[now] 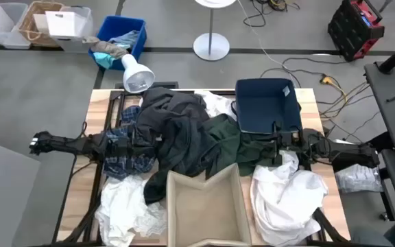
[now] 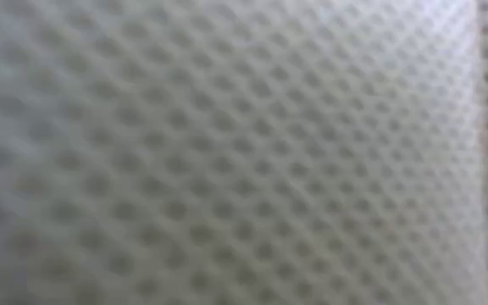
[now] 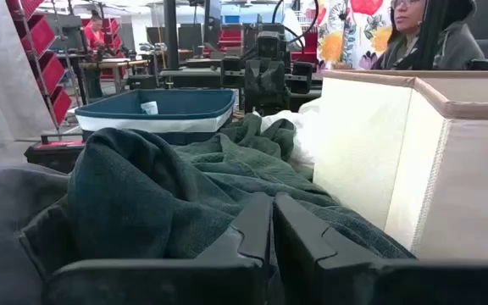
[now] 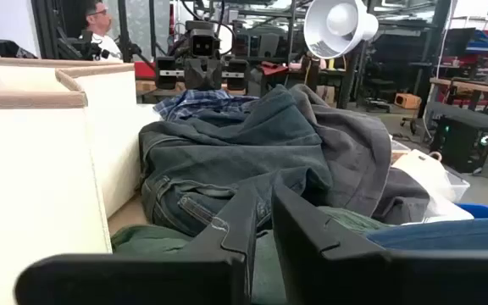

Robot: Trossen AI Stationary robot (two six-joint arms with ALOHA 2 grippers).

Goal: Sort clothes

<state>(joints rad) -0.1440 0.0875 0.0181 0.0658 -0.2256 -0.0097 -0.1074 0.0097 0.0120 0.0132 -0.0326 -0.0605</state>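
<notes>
The clothes lie heaped across the table. A charcoal grey garment [image 1: 177,127] and a dark green one [image 1: 226,140] fill the middle. A plaid shirt [image 1: 124,156] lies at the left, and white garments lie at the near left [image 1: 125,209] and near right [image 1: 286,195]. My left gripper [image 3: 272,222] lies low at the pile's left edge [image 1: 137,143], shut, with dark green cloth [image 3: 168,186] just ahead of it. My right gripper [image 4: 265,222] lies low at the pile's right edge [image 1: 269,147], shut, facing the grey garment [image 4: 252,157]. Nothing shows between either pair of fingers.
A beige fabric bin [image 1: 204,202] stands at the table's near middle and a navy bin [image 1: 266,103] at the far right. A white lamp [image 1: 137,75] leans over the far edge. Pale dimpled fabric [image 2: 244,152] fills the low view. People [image 3: 413,34] sit beyond the table.
</notes>
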